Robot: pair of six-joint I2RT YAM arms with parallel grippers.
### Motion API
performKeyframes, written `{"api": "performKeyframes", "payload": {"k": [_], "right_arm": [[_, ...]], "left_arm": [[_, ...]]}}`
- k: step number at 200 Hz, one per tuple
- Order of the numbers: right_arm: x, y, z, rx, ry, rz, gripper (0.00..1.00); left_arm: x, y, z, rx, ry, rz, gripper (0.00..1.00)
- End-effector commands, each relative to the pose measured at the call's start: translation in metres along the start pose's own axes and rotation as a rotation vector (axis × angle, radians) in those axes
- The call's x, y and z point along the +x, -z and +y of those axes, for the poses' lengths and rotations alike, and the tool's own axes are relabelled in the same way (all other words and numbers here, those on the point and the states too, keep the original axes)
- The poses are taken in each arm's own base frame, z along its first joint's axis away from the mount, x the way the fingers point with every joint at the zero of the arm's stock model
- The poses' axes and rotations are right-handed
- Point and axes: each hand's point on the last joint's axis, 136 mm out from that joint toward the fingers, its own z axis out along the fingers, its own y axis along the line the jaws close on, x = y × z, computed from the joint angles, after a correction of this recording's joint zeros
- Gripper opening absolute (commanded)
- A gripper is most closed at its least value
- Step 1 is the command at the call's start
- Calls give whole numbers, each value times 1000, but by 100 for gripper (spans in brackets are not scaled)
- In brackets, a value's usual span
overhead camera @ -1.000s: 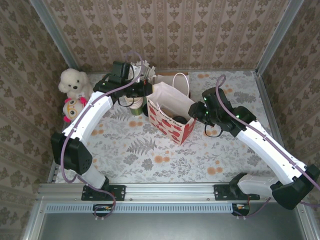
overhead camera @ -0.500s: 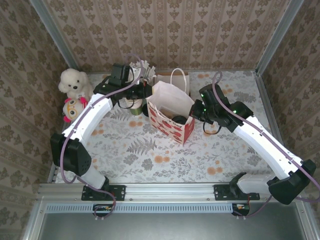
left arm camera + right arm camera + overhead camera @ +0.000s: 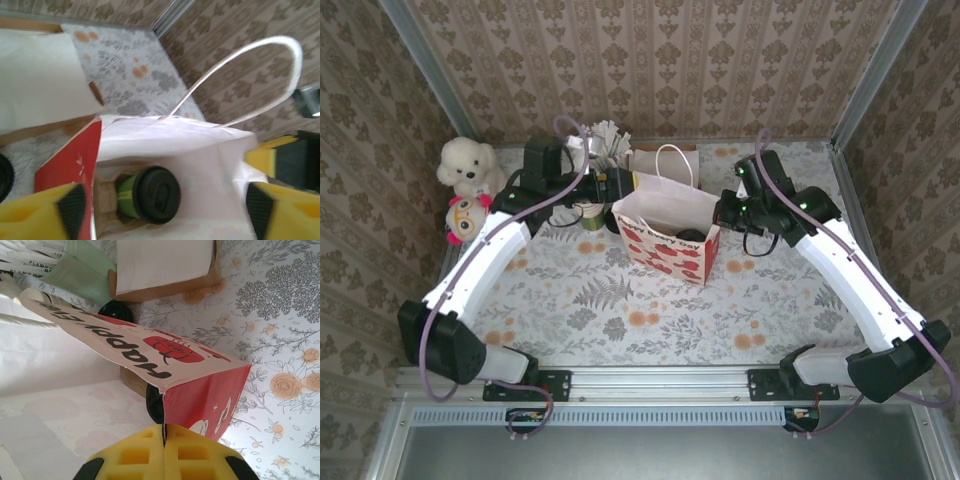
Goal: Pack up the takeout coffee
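Though dim overhead, cup seems lidded close-up.

**One Wide, One Clamped Tight**

The left arm rises from its base and bends in toward the paper bag from the bag's left side, with its wrist near the bag's far corner. The left gripper hangs above the bag's open top, its yellow fingers spread wide and holding nothing. The right arm stretches in from the bag's right side. The right gripper has its yellow pads pressed together, pinching the bag's right edge between them.
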Motion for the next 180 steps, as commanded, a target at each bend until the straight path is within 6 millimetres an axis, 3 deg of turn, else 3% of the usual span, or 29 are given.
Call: {"api": "performKeyframes", "payload": {"k": [1, 21, 26, 47, 71, 111, 145, 180], "right_arm": [[-7, 3, 5, -49, 92, 39, 0], [-15, 5, 2, -50, 156, 67, 0], [-16, -5, -3, -31, 163, 100, 0], [-24, -11, -19, 16, 210, 148, 0], [-38, -15, -36, 62, 247, 177, 0], [-56, -25, -59, 119, 290, 230, 0], [-75, -31, -70, 146, 297, 223, 0], [-92, -38, -73, 131, 308, 202, 0]], "left_arm": [[-15, 23, -14, 22, -68, -110, 100], [-15, 38, 20, -180, -14, -191, 100], [-14, 43, 30, -244, 11, -211, 100], [-5, 67, 75, -506, 126, -266, 100], [11, 81, 101, -661, 205, -281, 100], [20, 76, 103, -676, 212, -255, 100], [0, 54, 82, -509, 111, -167, 100], [-15, 28, 80, -483, 44, -73, 94]]}}
